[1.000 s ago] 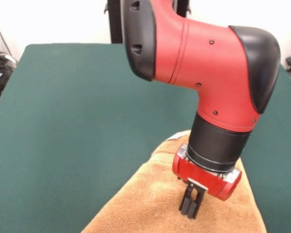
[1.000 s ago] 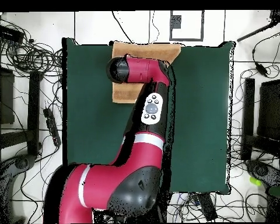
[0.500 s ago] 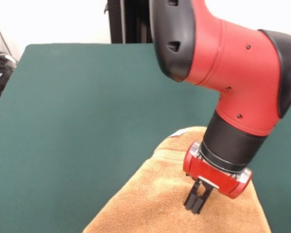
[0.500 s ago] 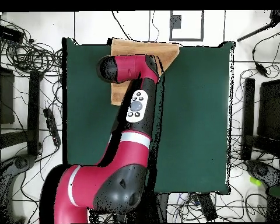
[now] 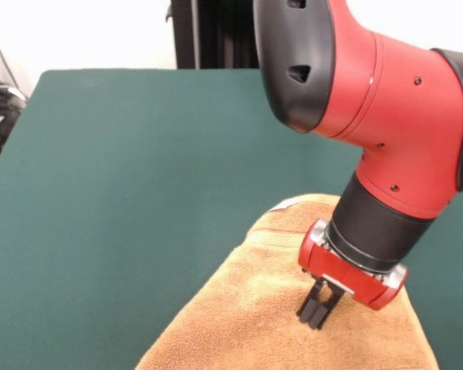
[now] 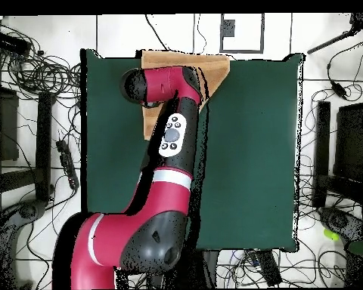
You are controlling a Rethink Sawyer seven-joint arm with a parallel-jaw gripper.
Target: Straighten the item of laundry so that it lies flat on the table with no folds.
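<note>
My gripper (image 5: 318,311) on the orange-tan terry towel (image 5: 247,324).
Fingers pressed together, tips touching the cloth; whether they pinch it, I cannot tell.

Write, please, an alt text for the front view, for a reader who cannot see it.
A red and black robot arm reaches down from the upper right, its gripper with black fingers closed together, tips at the surface of an orange-tan towel. The towel lies mostly spread out at the lower edge of a dark green table, its far end folded over, showing a woven band.
</note>
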